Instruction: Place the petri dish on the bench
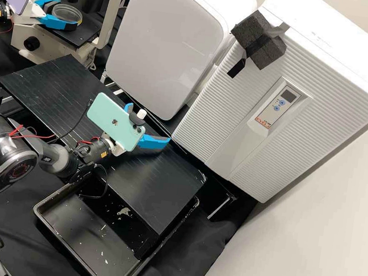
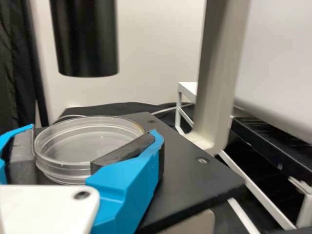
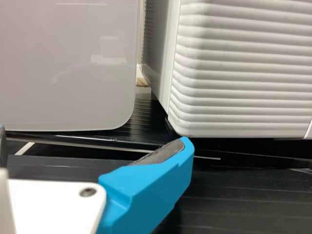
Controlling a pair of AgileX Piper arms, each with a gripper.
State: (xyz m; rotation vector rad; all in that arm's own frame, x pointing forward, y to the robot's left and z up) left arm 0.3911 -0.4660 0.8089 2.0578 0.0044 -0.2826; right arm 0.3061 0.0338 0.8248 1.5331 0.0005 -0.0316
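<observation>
In the high view, my left gripper (image 1: 67,16) is at the microscope, shut on the clear petri dish (image 1: 69,10) above the black stage. Its padded fingers hold opposite sides of the round dish (image 2: 85,146) in the left wrist view, where the left gripper (image 2: 93,131) appears close up. Whether the dish touches the stage, I cannot tell. Over the black slatted bench (image 1: 155,184), my right gripper (image 1: 149,123) stands open with nothing between its fingers. The right wrist view shows the right gripper (image 3: 93,135) spread wide, facing the white appliances.
The microscope's pale arm (image 2: 219,73) rises beside the stage (image 2: 195,180), and a black cylinder (image 2: 85,39) hangs above. A white rounded unit (image 1: 169,41) and a ribbed white box (image 1: 223,111) stand behind the bench. A black tray (image 1: 90,234) lies below its front edge.
</observation>
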